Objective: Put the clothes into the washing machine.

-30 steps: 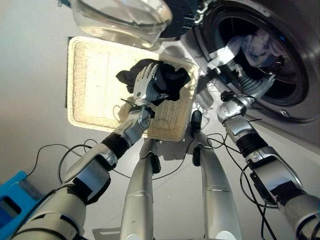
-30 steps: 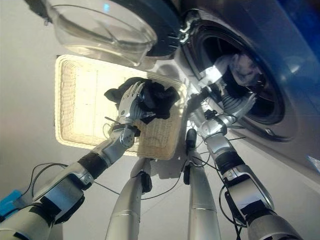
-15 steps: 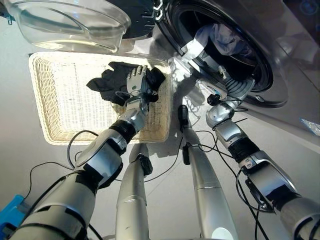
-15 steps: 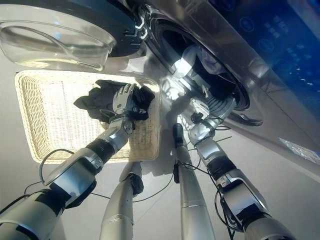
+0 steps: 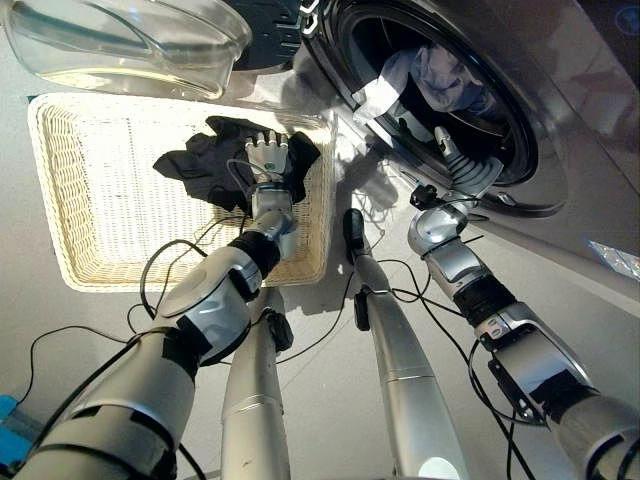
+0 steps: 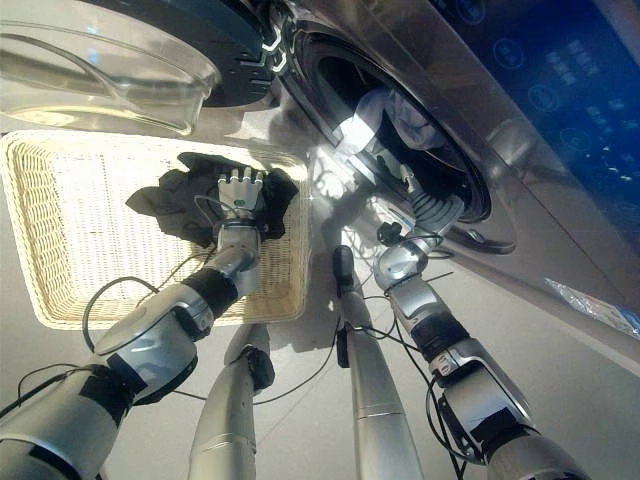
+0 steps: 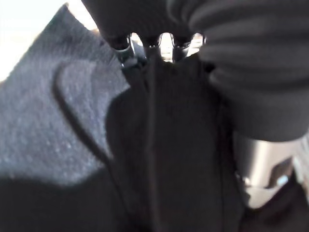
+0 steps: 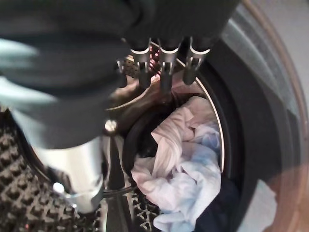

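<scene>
Crumpled black garment [image 5: 215, 165] in the wicker basket [image 5: 90, 190]; pale clothes [image 8: 186, 169] inside the washing machine [image 5: 520, 110] drum.

No word, number or brand can be read anywhere in these views. The dark blue glossy control panel [image 6: 560, 90] on the silver-grey front-loading washing machine [image 6: 500, 215] carries small pale round icons and faint rows of marks, too small to make out. The same panel's edge in the left eye view gives nothing legible either.
</scene>
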Motion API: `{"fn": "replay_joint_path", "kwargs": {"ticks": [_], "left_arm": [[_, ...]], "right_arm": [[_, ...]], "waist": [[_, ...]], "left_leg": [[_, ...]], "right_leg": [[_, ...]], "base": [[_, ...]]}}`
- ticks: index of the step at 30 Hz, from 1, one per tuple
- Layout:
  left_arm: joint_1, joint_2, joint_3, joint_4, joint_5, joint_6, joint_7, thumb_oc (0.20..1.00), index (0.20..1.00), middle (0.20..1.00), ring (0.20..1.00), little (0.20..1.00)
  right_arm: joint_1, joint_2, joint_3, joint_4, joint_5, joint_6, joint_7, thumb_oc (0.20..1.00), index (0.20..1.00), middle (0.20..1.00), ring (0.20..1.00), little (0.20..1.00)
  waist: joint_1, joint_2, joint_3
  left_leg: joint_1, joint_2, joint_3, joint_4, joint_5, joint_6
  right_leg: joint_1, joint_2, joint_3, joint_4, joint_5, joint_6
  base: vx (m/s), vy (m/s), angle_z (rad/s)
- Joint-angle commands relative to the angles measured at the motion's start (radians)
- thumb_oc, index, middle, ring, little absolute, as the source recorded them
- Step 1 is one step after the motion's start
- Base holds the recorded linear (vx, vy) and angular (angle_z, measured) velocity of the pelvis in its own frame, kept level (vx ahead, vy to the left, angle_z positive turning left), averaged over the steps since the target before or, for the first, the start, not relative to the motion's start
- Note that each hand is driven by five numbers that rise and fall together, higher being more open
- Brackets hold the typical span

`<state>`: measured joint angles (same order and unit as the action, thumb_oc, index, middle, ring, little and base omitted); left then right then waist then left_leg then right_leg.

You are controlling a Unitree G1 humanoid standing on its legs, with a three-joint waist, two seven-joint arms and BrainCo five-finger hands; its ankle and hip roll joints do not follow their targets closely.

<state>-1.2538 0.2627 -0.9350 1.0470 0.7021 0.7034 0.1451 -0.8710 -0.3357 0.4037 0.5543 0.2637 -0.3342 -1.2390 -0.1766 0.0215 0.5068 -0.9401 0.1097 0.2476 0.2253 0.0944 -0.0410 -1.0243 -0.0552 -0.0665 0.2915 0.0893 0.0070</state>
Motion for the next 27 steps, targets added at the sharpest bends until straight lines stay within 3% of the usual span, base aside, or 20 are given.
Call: {"fn": "replay_joint_path", "kwargs": {"ticks": [1, 8, 9, 10, 11, 16, 21, 23, 24, 27], "left_arm": [[0.062, 0.101, 0.052, 0.194, 0.040, 0.105, -0.179, 1.000, 1.000, 1.000, 1.000, 1.000], [0.076, 0.110, 0.020, 0.190, 0.214, 0.072, -0.246, 1.000, 1.000, 1.000, 1.000, 1.000], [0.078, 0.108, 0.015, 0.188, 0.229, 0.060, -0.252, 0.915, 0.915, 0.915, 0.915, 0.915], [0.078, 0.108, 0.015, 0.188, 0.229, 0.060, -0.252, 0.915, 0.915, 0.915, 0.915, 0.915], [0.079, 0.114, 0.006, 0.183, 0.237, 0.031, -0.234, 0.200, 0.200, 0.200, 0.200, 0.200], [0.093, 0.129, 0.007, 0.142, 0.179, -0.041, -0.069, 0.200, 0.200, 0.200, 0.200, 0.200], [0.085, 0.169, 0.039, 0.126, 0.102, -0.187, 0.127, 0.200, 0.200, 0.200, 0.200, 0.200], [0.085, 0.176, 0.042, 0.126, 0.091, -0.210, 0.160, 0.200, 0.200, 0.200, 0.200, 0.200], [0.086, 0.191, 0.052, 0.127, 0.039, -0.267, 0.235, 0.200, 0.200, 0.200, 0.200, 0.200], [0.094, 0.203, 0.069, 0.128, -0.035, -0.315, 0.300, 0.200, 0.200, 0.200, 0.200, 0.200]], "right_arm": [[-0.002, -0.008, -0.061, -0.047, 0.024, -0.054, -0.006, 1.000, 1.000, 1.000, 1.000, 1.000], [0.008, 0.002, -0.067, -0.031, 0.082, -0.084, 0.008, 1.000, 1.000, 1.000, 1.000, 1.000], [0.010, 0.005, -0.070, -0.028, 0.087, -0.088, 0.008, 1.000, 1.000, 1.000, 1.000, 1.000], [0.010, 0.005, -0.070, -0.028, 0.087, -0.088, 0.008, 1.000, 1.000, 1.000, 1.000, 1.000], [0.016, 0.010, -0.070, -0.034, 0.083, -0.091, 0.003, 1.000, 1.000, 1.000, 1.000, 1.000], [0.032, 0.002, -0.077, -0.048, 0.084, -0.098, 0.000, 1.000, 1.000, 1.000, 1.000, 1.000], [0.047, -0.017, -0.092, -0.045, 0.105, -0.128, 0.018, 1.000, 1.000, 1.000, 1.000, 1.000], [0.048, -0.021, -0.092, -0.046, 0.107, -0.133, 0.017, 1.000, 1.000, 1.000, 1.000, 1.000], [0.053, -0.026, -0.091, -0.045, 0.106, -0.141, 0.020, 1.000, 1.000, 1.000, 1.000, 1.000], [0.060, -0.032, -0.091, -0.052, 0.104, -0.145, 0.022, 1.000, 1.000, 1.000, 1.000, 1.000]], "waist": [[0.012, -0.013, 0.013], [0.024, -0.023, 0.013], [0.025, -0.024, 0.013], [0.025, -0.024, 0.013], [0.026, -0.026, 0.013], [0.030, -0.025, 0.013], [0.037, -0.025, 0.013], [0.038, -0.025, 0.013], [0.040, -0.023, 0.013], [0.041, -0.022, 0.013]], "left_leg": [[-0.003, -0.058, 0.023, 0.010, 0.001, -0.044], [-0.004, -0.060, 0.003, 0.011, 0.000, -0.044], [-0.003, -0.061, 0.000, 0.012, -0.001, -0.044], [-0.003, -0.061, 0.000, 0.012, -0.001, -0.044], [0.000, -0.062, -0.004, 0.011, -0.002, -0.042], [0.004, -0.065, -0.007, 0.012, -0.003, -0.042], [0.013, -0.068, -0.010, 0.009, -0.002, -0.040], [0.014, -0.068, -0.010, 0.008, -0.002, -0.040], [0.016, -0.069, -0.010, 0.007, -0.001, -0.040], [0.021, -0.069, -0.012, 0.005, -0.001, -0.041]], "right_leg": [[0.005, 0.007, -0.045, 0.021, 0.028, 0.107], [0.011, -0.003, -0.059, 0.017, 0.038, 0.111], [0.013, -0.004, -0.062, 0.017, 0.039, 0.112], [0.014, -0.004, -0.062, 0.016, 0.039, 0.112], [0.016, -0.006, -0.065, 0.015, 0.041, 0.113], [0.022, -0.009, -0.070, 0.015, 0.044, 0.113], [0.032, -0.014, -0.076, 0.015, 0.046, 0.115], [0.033, -0.015, -0.077, 0.014, 0.046, 0.115], [0.035, -0.015, -0.076, 0.014, 0.046, 0.115], [0.038, -0.015, -0.074, 0.014, 0.043, 0.115]], "base": [[-0.01, -0.041, 0.02], [0.00, -0.043, 0.06], [0.00, -0.032, 0.05], [0.00, 0.000, 0.00], [0.00, 0.000, 0.00], [0.00, 0.002, 0.01], [0.00, 0.013, 0.08], [-0.01, 0.026, 0.06], [-0.01, 0.051, 0.06], [0.00, 0.047, 0.06]]}}
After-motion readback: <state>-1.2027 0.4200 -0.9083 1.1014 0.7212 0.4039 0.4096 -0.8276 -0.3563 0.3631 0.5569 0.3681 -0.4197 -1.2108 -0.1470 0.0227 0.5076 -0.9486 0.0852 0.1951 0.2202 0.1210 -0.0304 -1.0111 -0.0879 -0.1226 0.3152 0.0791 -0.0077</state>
